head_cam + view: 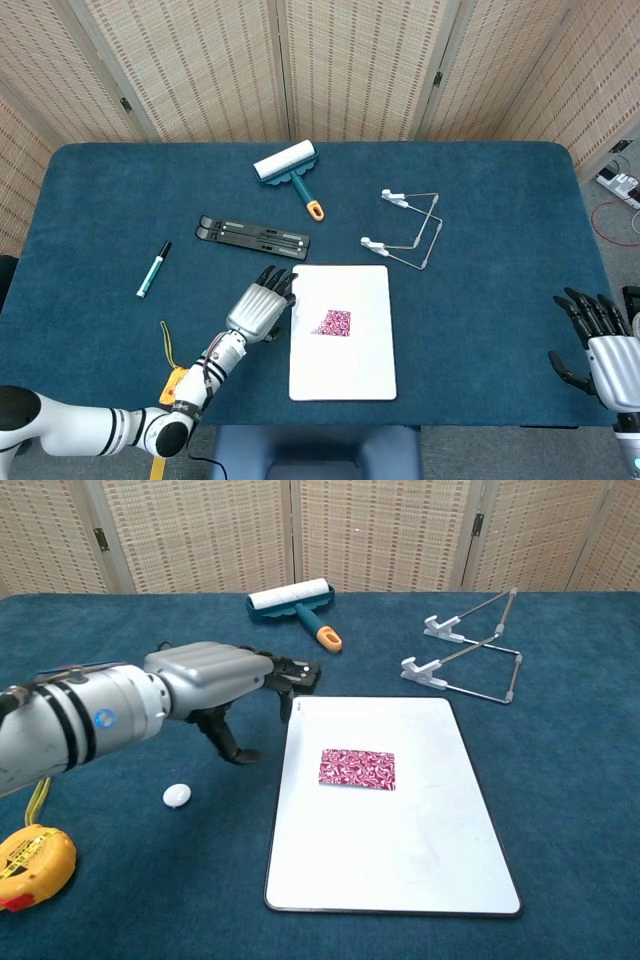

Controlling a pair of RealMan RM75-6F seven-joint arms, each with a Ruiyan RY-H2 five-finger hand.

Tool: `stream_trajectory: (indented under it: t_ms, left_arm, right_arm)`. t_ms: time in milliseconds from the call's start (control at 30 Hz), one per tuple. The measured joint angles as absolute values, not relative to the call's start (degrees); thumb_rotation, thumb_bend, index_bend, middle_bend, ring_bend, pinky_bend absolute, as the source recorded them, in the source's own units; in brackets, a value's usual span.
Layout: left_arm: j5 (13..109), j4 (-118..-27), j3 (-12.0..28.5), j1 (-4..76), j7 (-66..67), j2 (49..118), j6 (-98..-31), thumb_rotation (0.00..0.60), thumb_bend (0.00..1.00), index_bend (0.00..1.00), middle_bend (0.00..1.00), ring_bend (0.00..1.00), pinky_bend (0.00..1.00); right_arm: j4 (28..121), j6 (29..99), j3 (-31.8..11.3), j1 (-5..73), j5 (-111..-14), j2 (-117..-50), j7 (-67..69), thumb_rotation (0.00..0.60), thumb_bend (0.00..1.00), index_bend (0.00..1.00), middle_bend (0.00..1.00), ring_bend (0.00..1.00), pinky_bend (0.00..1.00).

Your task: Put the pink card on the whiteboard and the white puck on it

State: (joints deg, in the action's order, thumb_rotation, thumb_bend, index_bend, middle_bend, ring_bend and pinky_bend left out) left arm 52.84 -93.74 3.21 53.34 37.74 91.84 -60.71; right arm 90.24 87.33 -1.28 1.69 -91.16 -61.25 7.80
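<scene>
The pink patterned card [333,323] [358,769] lies flat on the whiteboard [345,375] [400,860], a little above its middle. The white puck [177,794] sits on the blue cloth left of the board; in the head view my left hand hides it. My left hand [259,306] [215,680] hovers over the cloth just left of the board, fingers spread and holding nothing. It is above and slightly right of the puck. My right hand [598,340] hovers open at the table's right edge, far from everything.
A black folding stand [253,236] lies behind the left hand. A lint roller [288,166] and a wire frame stand [407,232] are at the back. A green marker [153,269] and a yellow tape measure [32,860] lie on the left.
</scene>
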Motion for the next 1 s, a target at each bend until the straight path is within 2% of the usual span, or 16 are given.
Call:
stream_trajectory:
  t_ms: [500, 667, 1000]
  left_arm:
    - [68.00, -93.25, -5.68, 43.33, 29.82, 85.68, -64.65, 0.600, 0.34, 0.41, 0.09, 0.07, 0.00]
    - [69.53, -91.44, -6.32, 41.73, 28.54, 86.08, -63.71, 0.600, 0.34, 0.42, 0.09, 0.07, 0.00]
    - [68.66, -88.06, -4.28, 40.76, 28.32, 88.50, -60.23, 0.600, 0.34, 0.43, 0.09, 0.07, 0.00]
  right_arm:
    - [91.50, 87.96, -0.56, 1.78, -92.79, -61.68, 6.43, 0.600, 0.37, 0.12, 0.10, 0.09, 0.00]
    - [91.65, 88.08, -0.39, 1.76, -93.00, -61.71, 6.24, 0.600, 0.37, 0.12, 0.10, 0.09, 0.00]
    - [91.83, 88.16, -0.23, 1.55, -92.73, -61.78, 5.92, 0.600, 0.37, 0.12, 0.10, 0.09, 0.00]
